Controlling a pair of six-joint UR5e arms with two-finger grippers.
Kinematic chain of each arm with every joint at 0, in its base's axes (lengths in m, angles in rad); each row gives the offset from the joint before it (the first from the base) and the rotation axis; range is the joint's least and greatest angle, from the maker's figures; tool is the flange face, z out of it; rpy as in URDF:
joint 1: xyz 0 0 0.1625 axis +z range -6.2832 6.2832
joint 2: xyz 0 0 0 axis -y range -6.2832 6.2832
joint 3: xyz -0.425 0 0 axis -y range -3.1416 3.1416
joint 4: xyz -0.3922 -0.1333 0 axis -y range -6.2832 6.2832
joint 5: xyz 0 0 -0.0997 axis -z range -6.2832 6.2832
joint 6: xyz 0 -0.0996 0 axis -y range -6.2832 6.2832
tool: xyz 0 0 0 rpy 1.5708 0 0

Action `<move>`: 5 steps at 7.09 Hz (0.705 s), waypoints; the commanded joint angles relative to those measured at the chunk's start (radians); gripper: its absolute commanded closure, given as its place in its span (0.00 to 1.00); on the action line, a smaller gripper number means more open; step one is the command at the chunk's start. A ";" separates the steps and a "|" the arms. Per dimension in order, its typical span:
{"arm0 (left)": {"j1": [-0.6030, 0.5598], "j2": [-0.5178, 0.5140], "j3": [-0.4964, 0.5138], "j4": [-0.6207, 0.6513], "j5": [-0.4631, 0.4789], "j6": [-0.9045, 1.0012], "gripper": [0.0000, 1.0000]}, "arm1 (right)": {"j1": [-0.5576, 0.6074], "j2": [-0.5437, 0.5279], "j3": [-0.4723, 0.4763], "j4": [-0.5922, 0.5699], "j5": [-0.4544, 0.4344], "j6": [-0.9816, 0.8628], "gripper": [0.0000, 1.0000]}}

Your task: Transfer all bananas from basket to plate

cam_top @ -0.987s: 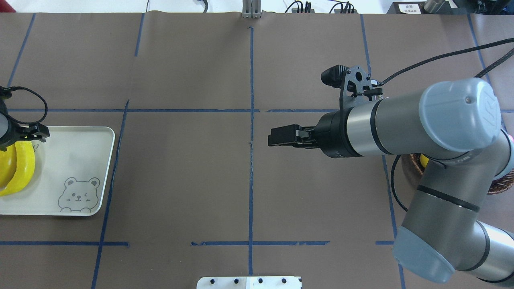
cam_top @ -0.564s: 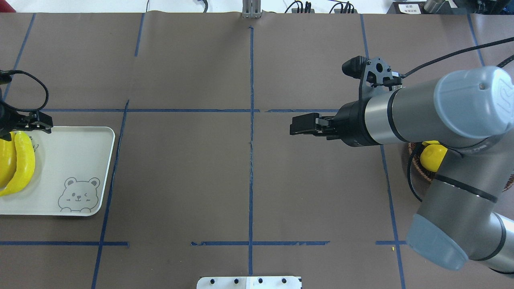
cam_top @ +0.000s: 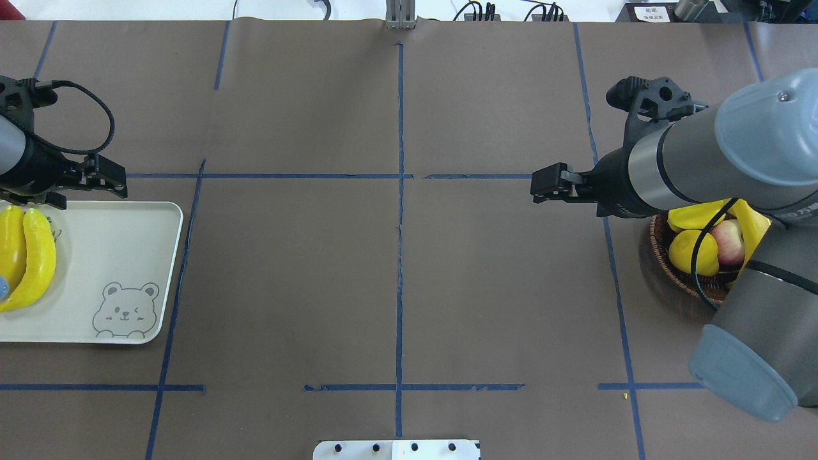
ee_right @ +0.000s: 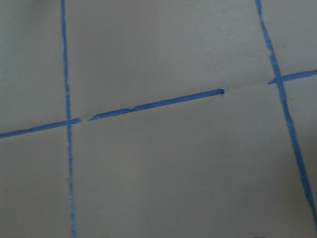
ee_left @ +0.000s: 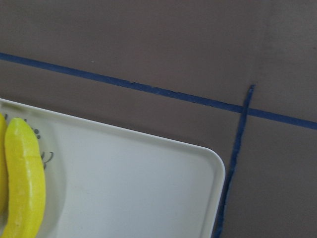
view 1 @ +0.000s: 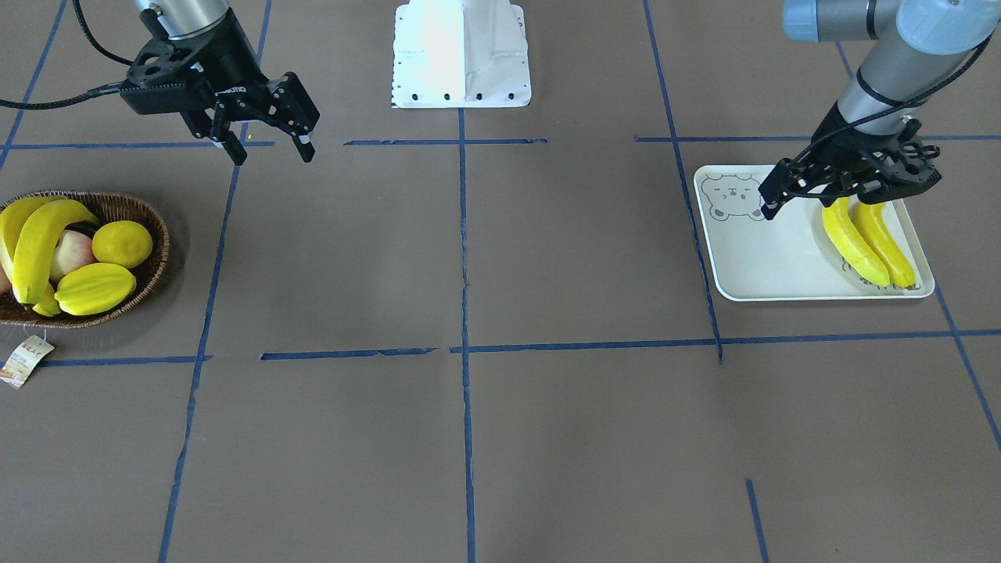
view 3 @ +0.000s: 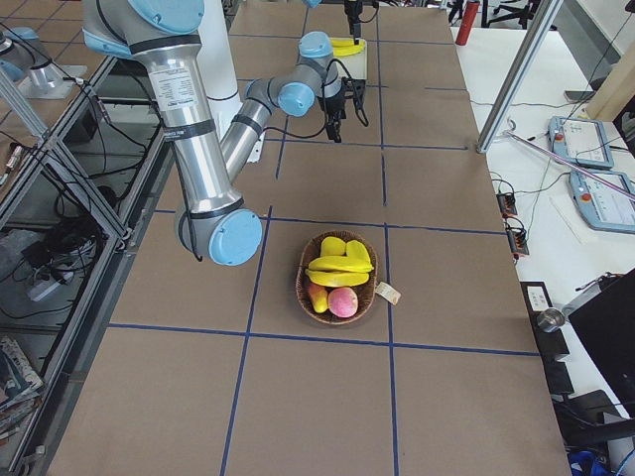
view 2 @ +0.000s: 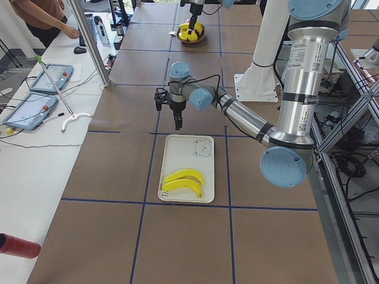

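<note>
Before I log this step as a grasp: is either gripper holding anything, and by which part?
Nothing is held. The left gripper is open over the plate's edge, clear of its two bananas; the right gripper is open over bare table.

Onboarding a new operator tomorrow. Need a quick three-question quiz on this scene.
1. How many bananas lie on the plate?
2. True or false: the right gripper holds a banana.
3. Besides bananas, the basket holds: A) a lemon, B) a cup, C) a bottle.
Key: 1) two; 2) false, it is open and empty; 3) A.
</note>
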 commanded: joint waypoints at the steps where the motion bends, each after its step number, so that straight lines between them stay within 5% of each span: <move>1: 0.006 -0.059 0.004 -0.007 -0.045 -0.048 0.00 | 0.002 -0.009 0.000 -0.136 -0.038 0.001 0.00; 5: 0.089 -0.145 -0.005 -0.009 -0.051 -0.184 0.00 | 0.067 -0.236 -0.003 -0.138 -0.113 -0.269 0.01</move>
